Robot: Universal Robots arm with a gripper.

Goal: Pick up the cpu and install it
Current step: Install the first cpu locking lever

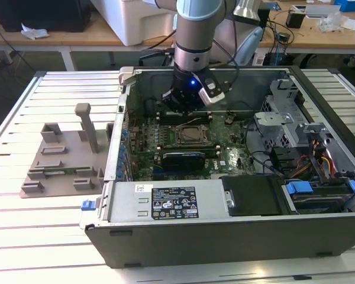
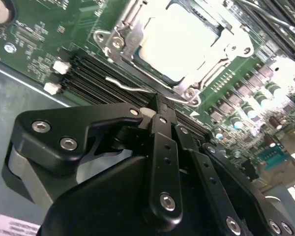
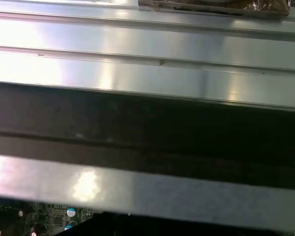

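The cpu [image 2: 179, 44] looks already seated in the socket [image 2: 137, 34]; end effector [image 2: 160, 110] pinched shut, empty, hovering at its twelve o'clock.

Silvery cpu [image 2: 179, 42] in green motherboard [image 2: 49, 39]; grey tray [image 1: 62, 160]; black gripper [image 2: 155, 115].

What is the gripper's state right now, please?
Gripper: closed with nothing visible between its fingers, poised inside the computer case beside the socket where the cpu sits.
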